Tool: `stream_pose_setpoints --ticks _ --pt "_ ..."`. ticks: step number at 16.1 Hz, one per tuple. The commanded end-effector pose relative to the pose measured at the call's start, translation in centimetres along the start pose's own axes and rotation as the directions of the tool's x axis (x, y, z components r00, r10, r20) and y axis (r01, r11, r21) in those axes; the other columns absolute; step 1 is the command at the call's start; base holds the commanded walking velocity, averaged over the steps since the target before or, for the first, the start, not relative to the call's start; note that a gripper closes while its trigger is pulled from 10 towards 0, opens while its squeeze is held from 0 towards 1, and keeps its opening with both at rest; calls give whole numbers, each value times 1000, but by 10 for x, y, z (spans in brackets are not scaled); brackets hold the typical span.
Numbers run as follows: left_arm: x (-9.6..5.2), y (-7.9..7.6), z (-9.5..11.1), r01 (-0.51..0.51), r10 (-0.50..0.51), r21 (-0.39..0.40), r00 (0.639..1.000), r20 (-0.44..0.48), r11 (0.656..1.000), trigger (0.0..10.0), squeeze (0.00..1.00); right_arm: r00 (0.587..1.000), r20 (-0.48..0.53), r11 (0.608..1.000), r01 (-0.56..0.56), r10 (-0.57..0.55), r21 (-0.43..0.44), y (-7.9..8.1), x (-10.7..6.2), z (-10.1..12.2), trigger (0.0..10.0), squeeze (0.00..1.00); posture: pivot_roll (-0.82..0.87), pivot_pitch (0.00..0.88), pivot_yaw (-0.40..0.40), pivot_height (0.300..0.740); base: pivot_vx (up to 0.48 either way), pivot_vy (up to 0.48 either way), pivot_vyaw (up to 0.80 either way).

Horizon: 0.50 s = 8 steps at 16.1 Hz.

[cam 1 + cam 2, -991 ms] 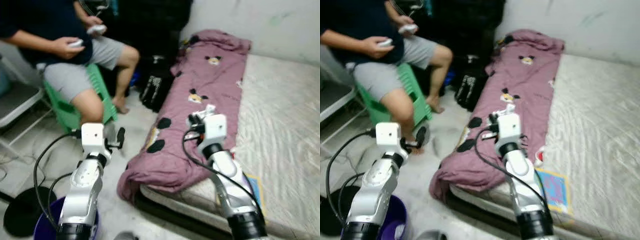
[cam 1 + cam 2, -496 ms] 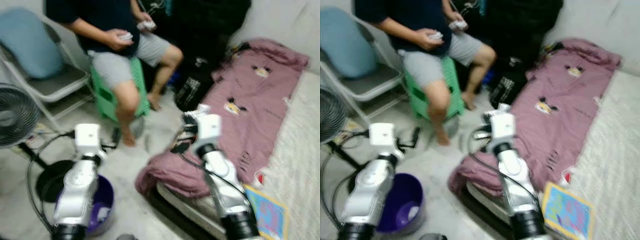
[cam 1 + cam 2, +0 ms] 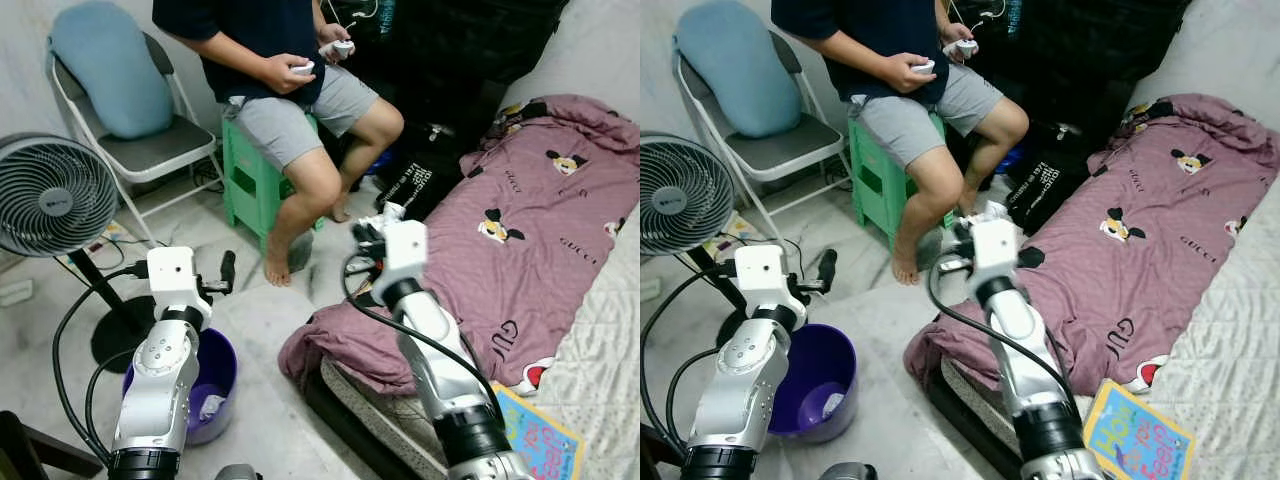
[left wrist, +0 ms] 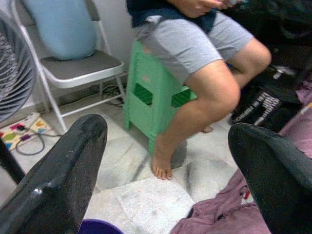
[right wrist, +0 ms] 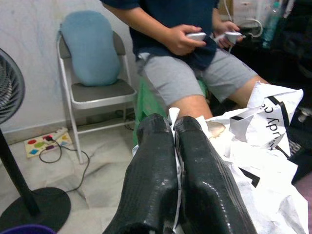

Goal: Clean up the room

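We are pinching a crumpled white paper bag (image 5: 253, 141) in our right gripper (image 5: 175, 161), fingers closed tight on its edge, above the floor beside the bed (image 3: 600, 330). At seven o'clock, the purple bucket (image 3: 215, 375) is sitting beneath our left gripper (image 4: 165, 161), which is gaping wide and empty. The thin paper could be tearing or slipping loose while we carry it, or brushing the seated person's leg (image 3: 300, 210). The bucket's contents are hard to make out.
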<state>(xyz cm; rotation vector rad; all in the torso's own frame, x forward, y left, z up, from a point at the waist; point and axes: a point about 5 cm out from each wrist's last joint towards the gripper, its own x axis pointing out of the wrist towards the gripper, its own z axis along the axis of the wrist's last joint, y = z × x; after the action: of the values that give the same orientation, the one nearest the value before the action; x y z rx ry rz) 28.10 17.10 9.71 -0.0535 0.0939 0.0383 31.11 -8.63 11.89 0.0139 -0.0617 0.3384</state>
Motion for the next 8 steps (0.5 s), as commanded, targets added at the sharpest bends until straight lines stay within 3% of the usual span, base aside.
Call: stream_pose_setpoints --ticks 1,4,8 --pt "-2 3 4 -18 19 -3 1000 20 1000 10000 0 1000 -3 1000 -14 14 1 2 3 0 10000 0 139 0 -53 740 0 0 0" --pt "2 4 5 -27 28 -25 999 17 999 10000 0 1000 1 1000 -19 19 -16 2 5 1 10000 0 131 0 -52 740 0 0 0" --pt "4 -1 5 -31 31 -12 999 28 999 10000 0 1000 15 999 -14 14 -31 -1 5 3 10000 0 111 0 -47 740 0 0 800"
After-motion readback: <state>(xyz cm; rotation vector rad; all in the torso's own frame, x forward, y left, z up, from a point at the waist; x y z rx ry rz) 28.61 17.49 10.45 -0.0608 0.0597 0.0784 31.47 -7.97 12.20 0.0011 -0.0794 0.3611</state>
